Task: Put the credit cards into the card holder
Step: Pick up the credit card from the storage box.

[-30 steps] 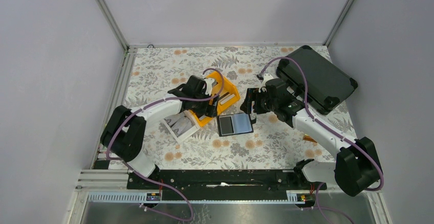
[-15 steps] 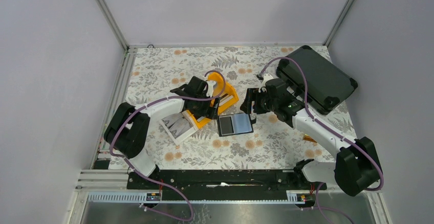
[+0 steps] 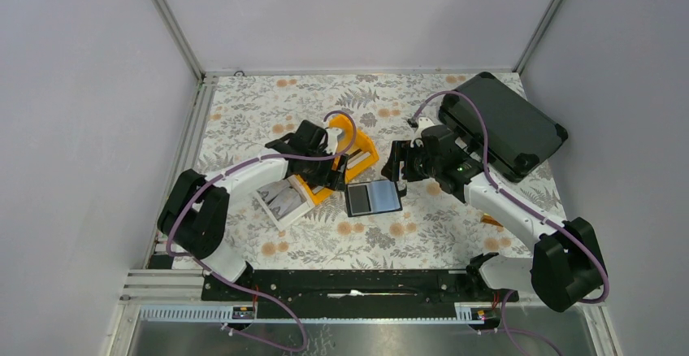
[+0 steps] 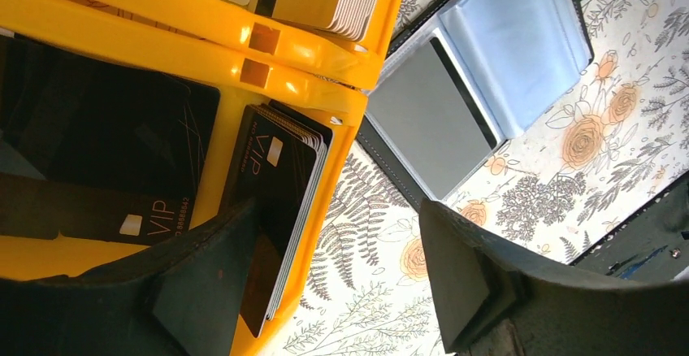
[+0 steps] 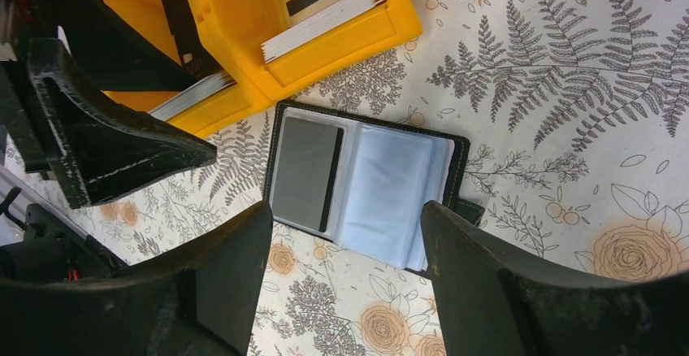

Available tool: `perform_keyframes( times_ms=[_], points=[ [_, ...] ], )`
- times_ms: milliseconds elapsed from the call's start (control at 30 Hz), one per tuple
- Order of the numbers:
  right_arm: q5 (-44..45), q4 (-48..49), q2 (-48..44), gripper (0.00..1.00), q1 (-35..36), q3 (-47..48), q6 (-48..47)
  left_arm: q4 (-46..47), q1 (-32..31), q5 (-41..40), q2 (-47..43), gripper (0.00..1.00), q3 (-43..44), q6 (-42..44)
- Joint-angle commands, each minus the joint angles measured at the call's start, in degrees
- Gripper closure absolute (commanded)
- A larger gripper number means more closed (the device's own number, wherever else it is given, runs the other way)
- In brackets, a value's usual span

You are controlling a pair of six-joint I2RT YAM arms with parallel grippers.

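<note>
The card holder lies open on the floral table, one grey card in its left pocket and light-blue sleeves on the right. Stacks of dark credit cards stand in the yellow bin. My left gripper is open at the bin's corner, straddling its wall. One of its fingers is over a card stack and the other is over the table, with nothing held. My right gripper hangs open well above the table by the back right corner of the card holder, empty.
A white bin holding grey-white objects sits left of the yellow bin. A large black hard case lies at the back right. Grey walls and metal rails close in the table.
My left arm has shifted slightly at the yellow bin, gripper still open. The right arm and the card holder have not moved.
</note>
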Motion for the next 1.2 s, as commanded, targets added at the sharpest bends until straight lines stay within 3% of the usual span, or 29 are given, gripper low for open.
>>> perform_keyframes(
  times_ms=[0, 67, 333, 1167],
  points=[
    [-0.28, 1.94, -0.96, 0.26, -0.34, -0.49, 0.32, -0.42, -0.27, 1.51, -2.82, 0.26, 1.77, -0.04],
    [-0.36, 1.94, -0.92, 0.26, -0.34, -0.64, 0.33, -0.51, -0.27, 1.84, -2.82, 0.28, 1.73, -0.04],
    [-0.35, 1.91, -1.20, 0.26, -0.35, -0.89, 0.38, -0.82, -0.22, 1.39, -2.54, 0.55, 1.65, -0.07],
    [-0.51, 1.94, -0.95, 0.26, -0.35, -0.71, 0.49, -2.87, -0.27, -1.60, -4.00, 0.82, 2.83, 0.19]
  ],
)
